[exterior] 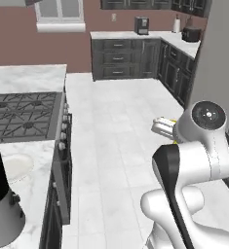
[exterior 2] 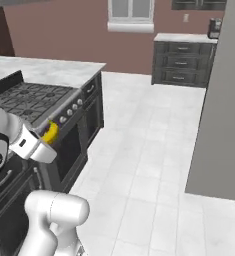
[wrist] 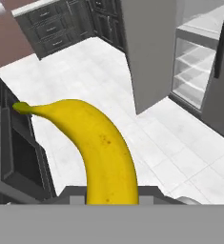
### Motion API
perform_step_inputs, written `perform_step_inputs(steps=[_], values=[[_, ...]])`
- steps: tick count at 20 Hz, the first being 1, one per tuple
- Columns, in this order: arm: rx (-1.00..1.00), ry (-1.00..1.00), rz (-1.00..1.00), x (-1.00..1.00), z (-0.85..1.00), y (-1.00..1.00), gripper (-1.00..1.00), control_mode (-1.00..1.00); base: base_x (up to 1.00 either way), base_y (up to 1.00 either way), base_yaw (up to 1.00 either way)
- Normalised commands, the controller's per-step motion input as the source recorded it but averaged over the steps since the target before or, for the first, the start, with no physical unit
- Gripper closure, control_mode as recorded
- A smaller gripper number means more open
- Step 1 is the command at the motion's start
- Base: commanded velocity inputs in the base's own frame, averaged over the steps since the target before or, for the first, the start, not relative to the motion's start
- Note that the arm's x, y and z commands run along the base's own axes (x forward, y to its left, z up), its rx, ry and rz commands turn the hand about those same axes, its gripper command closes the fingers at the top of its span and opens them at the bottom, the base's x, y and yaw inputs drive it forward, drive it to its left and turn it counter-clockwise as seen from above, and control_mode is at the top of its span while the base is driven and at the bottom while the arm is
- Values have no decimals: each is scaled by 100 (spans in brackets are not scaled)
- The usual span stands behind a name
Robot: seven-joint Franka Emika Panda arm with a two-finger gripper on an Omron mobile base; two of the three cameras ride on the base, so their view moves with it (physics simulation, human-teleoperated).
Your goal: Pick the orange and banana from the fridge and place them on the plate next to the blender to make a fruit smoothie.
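Gripper (wrist: 111,198) pinches the banana (wrist: 99,147) near one end, free end cantilevered toward the stove (exterior 2: 34,102); light, smooth-skinned, bruisable, so likely better held mid-body.

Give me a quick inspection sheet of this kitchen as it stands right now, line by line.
Surface: pale marble counter with a black gas hob.
Job's things: curved yellow banana held over the white floor; tall grey steel fridge open, glass shelves bare where visible; dark-jug blender on a silver base on the counter; round white plate beside it, bare as far as visible; orange not seen.
Clutter: dark coffee machine on the far counter.
Grippers: claw shut on the banana.
Cables: nothing seen.
Surroundings: dark cabinets, reddish-brown wall, window.
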Motion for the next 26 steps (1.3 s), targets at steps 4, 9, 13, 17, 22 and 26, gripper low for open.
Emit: perform_step_inputs(steps=[4, 9, 13, 17, 22, 26], values=[[0, 0, 0, 0, 0, 0, 100, 100, 6, -48, 56], [0, 0, 0, 0, 0, 0, 100, 100, 31, -45, 51], [0, 0, 0, 0, 0, 0, 100, 100, -7, -24, 53], [0, 0, 0, 0, 0, 0, 100, 100, -22, 0, 67], [0, 0, 0, 0, 0, 0, 100, 100, 25, -37, 63], [0, 0, 0, 0, 0, 0, 100, 100, 60, -89, 49]])
